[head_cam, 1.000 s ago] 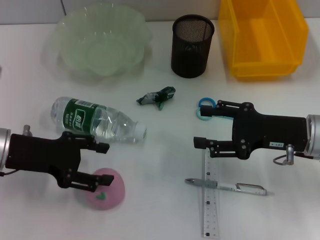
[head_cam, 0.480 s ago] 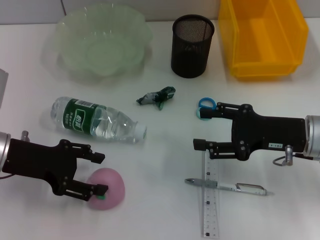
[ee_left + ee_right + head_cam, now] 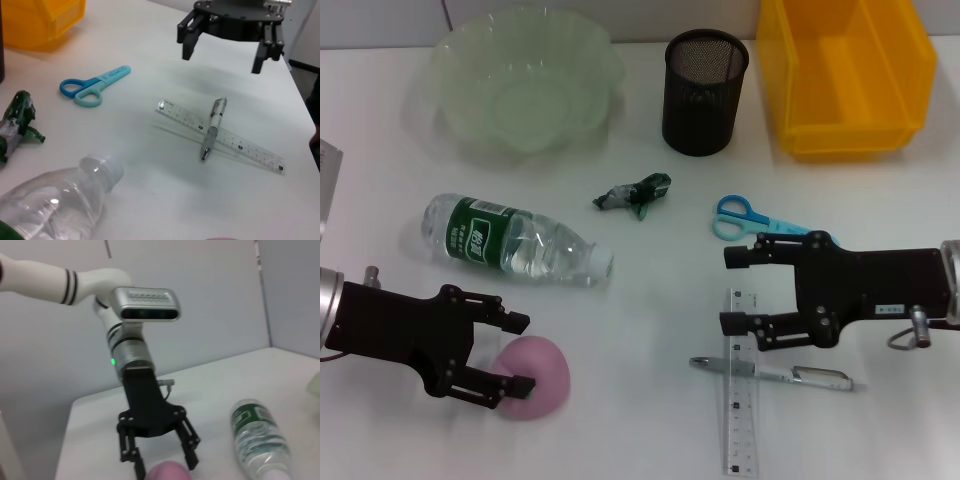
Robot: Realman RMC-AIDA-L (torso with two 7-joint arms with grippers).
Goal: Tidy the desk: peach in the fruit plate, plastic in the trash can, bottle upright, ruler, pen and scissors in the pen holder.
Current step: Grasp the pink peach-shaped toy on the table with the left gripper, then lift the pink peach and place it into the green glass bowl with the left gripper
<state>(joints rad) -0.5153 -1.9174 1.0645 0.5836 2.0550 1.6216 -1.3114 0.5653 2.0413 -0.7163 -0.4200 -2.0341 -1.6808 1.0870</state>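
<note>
Head view: nothing tidied yet. Peach (image 3: 532,377) on the counter (image 3: 650,300), between the spread fingers of the left tool (image 3: 518,352), not yet clenched. Fruit plate (image 3: 525,80), pen holder (image 3: 704,90) and yellow trash can (image 3: 845,75) empty. Bottle (image 3: 515,240) lying flat; plastic (image 3: 633,193) loose.

Left wrist view: scissors (image 3: 93,86) apart; pen (image 3: 213,127) across ruler (image 3: 221,135); right tool (image 3: 222,49) open, hovering above.

Right wrist view: left tool straddling the peach.
</note>
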